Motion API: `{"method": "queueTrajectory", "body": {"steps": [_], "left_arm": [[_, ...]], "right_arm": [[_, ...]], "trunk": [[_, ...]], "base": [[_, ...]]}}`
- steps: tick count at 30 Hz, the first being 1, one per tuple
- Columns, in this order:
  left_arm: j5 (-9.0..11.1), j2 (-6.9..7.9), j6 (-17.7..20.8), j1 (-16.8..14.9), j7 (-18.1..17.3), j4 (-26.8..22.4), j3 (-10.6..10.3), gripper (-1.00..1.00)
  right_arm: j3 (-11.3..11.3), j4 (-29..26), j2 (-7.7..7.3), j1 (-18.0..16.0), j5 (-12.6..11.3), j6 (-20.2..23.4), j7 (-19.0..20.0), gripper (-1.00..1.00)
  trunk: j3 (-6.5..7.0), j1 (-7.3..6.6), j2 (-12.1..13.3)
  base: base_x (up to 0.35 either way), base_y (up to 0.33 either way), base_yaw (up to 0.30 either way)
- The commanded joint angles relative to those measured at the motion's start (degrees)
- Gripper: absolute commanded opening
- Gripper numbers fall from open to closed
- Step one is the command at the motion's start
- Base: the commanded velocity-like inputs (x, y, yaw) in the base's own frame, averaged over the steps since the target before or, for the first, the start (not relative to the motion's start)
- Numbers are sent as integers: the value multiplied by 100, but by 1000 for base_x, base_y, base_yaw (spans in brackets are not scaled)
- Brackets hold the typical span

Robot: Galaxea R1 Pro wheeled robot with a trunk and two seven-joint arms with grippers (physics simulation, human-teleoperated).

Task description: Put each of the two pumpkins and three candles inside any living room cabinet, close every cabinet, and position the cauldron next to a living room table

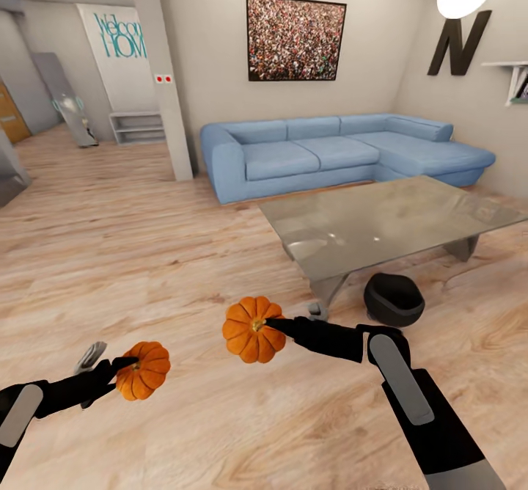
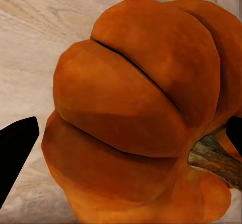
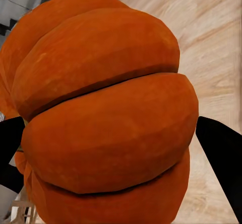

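I carry one orange ribbed pumpkin in each hand above the wooden floor. My left gripper is shut on the smaller-looking pumpkin, which shows large in the left wrist view between black fingers. My right gripper is shut on the other pumpkin, seen close in the right wrist view with fingers at both sides. The low grey glossy table stands ahead to the right. The black cauldron sits on the floor beside the table's front leg. The cabinet and candles are out of view.
A blue corner sofa lines the far wall behind the table. A grey pillar stands at the left of the sofa, with a low white shelf beyond it. Open wooden floor stretches to the left.
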Motion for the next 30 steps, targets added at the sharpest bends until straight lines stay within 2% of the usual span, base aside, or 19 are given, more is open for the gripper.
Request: {"method": "queueTrajectory", "body": {"steps": [1,6,12,18,25,30], "left_arm": [[28,-2,44,-3,-22,-4,19,-100],[26,-3,45,-3,-22,2,28,-100],[32,-3,48,-3,-22,3,24,-100],[32,-3,49,-3,-22,3,30,-100],[32,-3,49,-3,-22,3,32,-100],[32,-3,49,-3,-22,3,33,-100]], "right_arm": [[4,7,-2,-5,53,9,57,-100],[-4,103,-1,-5,53,-12,57,-100],[-226,161,-7,-5,52,-6,57,-100],[-249,253,-10,-5,52,2,59,-100],[-251,294,-8,-5,50,8,57,-100],[-251,369,-3,-5,45,8,65,-100]], "trunk": [[21,-23,40],[145,-133,240],[293,-265,481],[442,-397,721],[615,-551,1002],[739,-660,1203]], "base": [[0,0,-221],[0,0,-221],[0,0,-222],[-19,0,-222],[-256,0,-222],[-51,0,-222]]}}
